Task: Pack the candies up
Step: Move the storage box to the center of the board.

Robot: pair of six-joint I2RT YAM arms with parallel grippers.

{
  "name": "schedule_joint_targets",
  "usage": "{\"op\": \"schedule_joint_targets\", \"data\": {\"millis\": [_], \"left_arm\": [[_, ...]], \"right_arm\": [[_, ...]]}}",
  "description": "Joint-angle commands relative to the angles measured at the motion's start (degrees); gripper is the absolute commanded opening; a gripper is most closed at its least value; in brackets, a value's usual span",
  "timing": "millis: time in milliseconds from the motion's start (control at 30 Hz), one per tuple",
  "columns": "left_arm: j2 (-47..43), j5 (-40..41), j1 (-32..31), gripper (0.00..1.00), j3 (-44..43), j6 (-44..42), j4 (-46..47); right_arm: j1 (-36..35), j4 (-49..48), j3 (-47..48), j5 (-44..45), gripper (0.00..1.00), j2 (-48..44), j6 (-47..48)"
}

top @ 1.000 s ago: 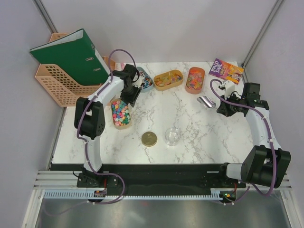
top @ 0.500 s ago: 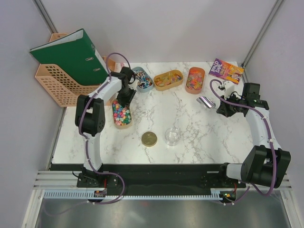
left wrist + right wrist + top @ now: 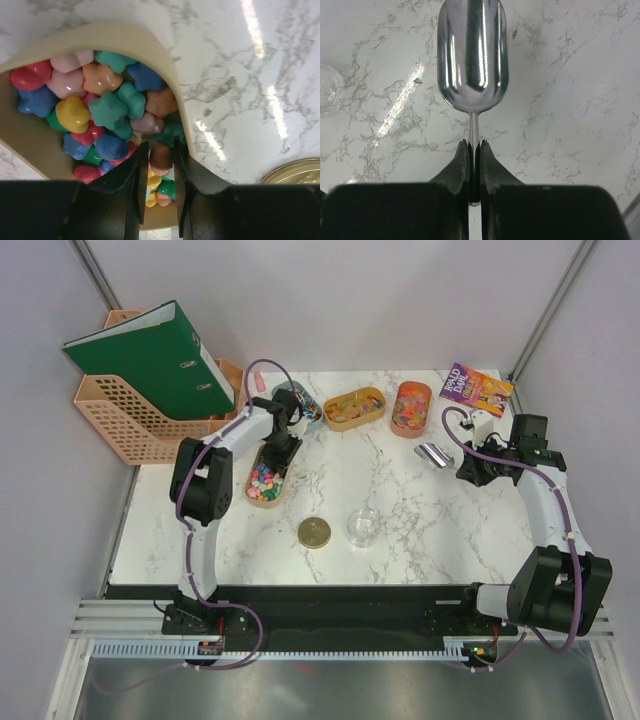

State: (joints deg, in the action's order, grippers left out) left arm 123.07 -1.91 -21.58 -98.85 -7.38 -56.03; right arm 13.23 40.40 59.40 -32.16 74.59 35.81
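Observation:
The candies (image 3: 107, 107), small star-shaped sweets in mixed colours, fill a tan oval tray (image 3: 254, 496) on the left of the marble table. My left gripper (image 3: 283, 445) reaches down into that tray. Its jaws (image 3: 160, 150) are shut on a brownish-pink candy (image 3: 161, 159) close to the tray's right wall (image 3: 170, 85). More candies lie in two trays at the back (image 3: 354, 408). On the right, my right gripper (image 3: 472, 468) is shut on the thin handle of a silver scoop (image 3: 472, 55), which hovers empty above the table.
A gold lid (image 3: 315, 532) and a small clear jar (image 3: 362, 526) stand at the front centre. A purple book (image 3: 476, 388) lies at the back right. A green binder (image 3: 150, 360) rests on a peach rack (image 3: 120, 425) at the back left.
My left gripper has moved right and down into the tan tray, and its jaws have narrowed. The tray has swung so its far end points right. The right arm has not moved.

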Motion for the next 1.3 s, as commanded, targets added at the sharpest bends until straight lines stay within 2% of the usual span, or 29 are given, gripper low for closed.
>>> {"op": "schedule_joint_targets", "data": {"millis": [0,333,600,767,1067,1200,1233,1267], "left_arm": [[0.9,-3.3,-4.8,0.33,-0.6,-3.3,0.0],[5.2,-0.8,-16.5,0.35,-2.7,-10.5,5.5],[10.4,-3.5,-21.3,0.38,-9.4,-24.0,11.6],[10.5,-6.8,-22.9,0.39,-10.5,-28.4,13.3],[6.8,-15.8,-24.1,0.41,-7.9,-35.4,13.9],[1.3,-14.9,-24.2,0.45,-9.6,-33.6,14.0],[-2.6,-14.4,-24.1,0.46,-9.3,-33.7,14.0],[-4.4,-13.8,-23.9,0.48,-9.1,-33.8,13.8]], "right_arm": [[-0.1,-0.7,1.8,-0.4,0.0,-0.3,0.6],[-0.1,-0.7,0.9,0.0,0.0,-0.4,0.7],[-0.1,-0.6,0.1,0.3,0.0,-0.5,1.3],[-0.1,0.0,0.2,1.1,0.0,-1.0,2.3],[-0.1,0.6,-0.2,1.3,0.0,-0.7,3.6],[-0.1,3.5,2.2,2.7,0.0,-0.8,9.7],[-0.1,4.2,4.0,2.7,0.0,-0.7,11.3],[-0.1,6.8,5.1,2.4,0.0,0.0,15.7]]}}
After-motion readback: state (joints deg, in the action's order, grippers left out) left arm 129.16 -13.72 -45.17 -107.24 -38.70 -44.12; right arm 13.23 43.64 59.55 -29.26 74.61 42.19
